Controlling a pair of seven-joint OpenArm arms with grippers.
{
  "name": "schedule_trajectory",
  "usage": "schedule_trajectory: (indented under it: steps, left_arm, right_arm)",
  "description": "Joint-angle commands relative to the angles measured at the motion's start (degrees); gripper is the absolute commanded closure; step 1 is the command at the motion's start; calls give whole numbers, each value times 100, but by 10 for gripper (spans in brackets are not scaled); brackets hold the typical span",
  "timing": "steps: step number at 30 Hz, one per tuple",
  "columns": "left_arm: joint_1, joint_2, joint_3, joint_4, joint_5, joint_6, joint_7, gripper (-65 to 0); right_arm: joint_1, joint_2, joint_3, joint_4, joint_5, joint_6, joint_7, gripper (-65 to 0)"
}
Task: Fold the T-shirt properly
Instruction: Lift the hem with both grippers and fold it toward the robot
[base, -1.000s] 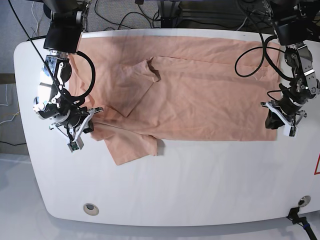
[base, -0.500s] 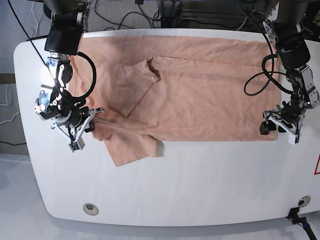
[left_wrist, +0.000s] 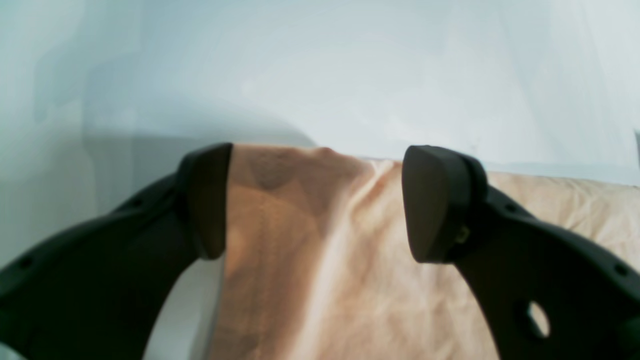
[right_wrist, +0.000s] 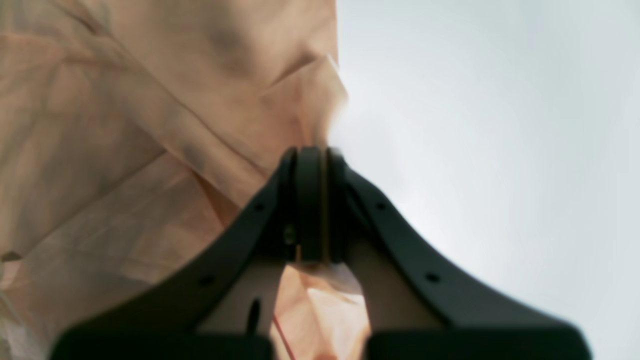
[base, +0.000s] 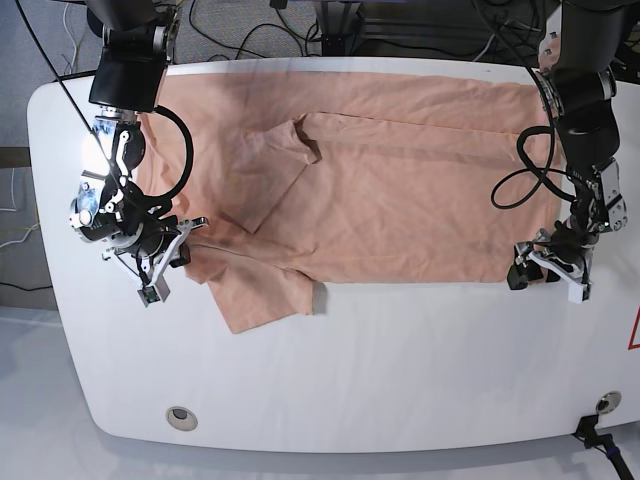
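The peach T-shirt (base: 400, 190) lies spread across the white table (base: 400, 370), with one sleeve folded in near the middle and another sleeve flap at the front left. No smiley print shows. My right gripper (base: 178, 250) is at the shirt's front left and is shut on a pinch of fabric; the right wrist view shows its closed tips (right_wrist: 310, 165) with cloth (right_wrist: 125, 125) caught between them. My left gripper (base: 540, 275) is at the shirt's front right corner. It is open, and in the left wrist view (left_wrist: 320, 205) the shirt corner (left_wrist: 310, 260) lies between its fingers.
Cables (base: 250, 30) hang behind the table's far edge. A round hole (base: 181, 415) sits near the front left of the table and a fitting (base: 605, 402) near the front right. A red mark (base: 635, 330) is at the right edge.
My left gripper has moved toward the front edge, down to the shirt's front right corner. My right gripper has stayed nearly still, holding the fabric.
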Motion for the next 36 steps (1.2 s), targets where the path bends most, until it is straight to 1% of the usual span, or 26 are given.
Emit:
schedule_trajectory:
  steps: [1,4,5,6,8,10,11,12,15,16,19,20,23,34,36]
  left_arm:
    - [-73,-48,13,26,42,-11,173,-479]
    - [-55,-48,13,35,33,-11,181,-476]
    - [-55,-48,13,35,33,-11,190,-454]
    - [-55,-48,13,35,33,-11,190,-409]
    - [-55,-57,13,35,33,-11,190,-299]
    - [-55,-65,13,35,33,-11,190,-218]
    - [-55,-65,13,35,33,-11,190,-199]
    - [-55,-65,13,35,33,-11,190,-193]
    - [-55,-65,13,35,33,-11,190,-192]
    - [-55,-65,13,35,33,-11,190,-171]
    - [42,-57,4,53,24,-11,190,-29]
    - [59,-57,4,141,24,-11,190,0]
    - [156,-48,4,422,24,-11,190,0]
    - [226,-48,-31,431,-2,-11,190,0]
    - [226,-65,-66,440,-178,-20,190,0]
  right_arm:
    - [147,77,26,97,70,-2,118,0]
    - [147,77,26,97,70,-2,118,0]
    - [147,86,26,97,70,-2,118,0]
    - [147,86,26,97,70,-2,118,0]
    - [147,86,35,97,70,-2,118,0]
    - [147,86,35,97,70,-2,118,0]
    - [147,77,35,97,70,-2,118,0]
    - [147,77,35,97,70,-2,118,0]
    - [147,77,35,97,70,-2,118,0]
    - [147,77,35,97,70,-2,118,0]
    - [147,77,35,97,70,-2,118,0]
    - [147,77,35,97,70,-2,118,0]
    - [147,77,35,97,70,-2,118,0]
    - [155,68,26,97,70,-2,118,0]
    - [234,68,26,115,70,-2,118,0]
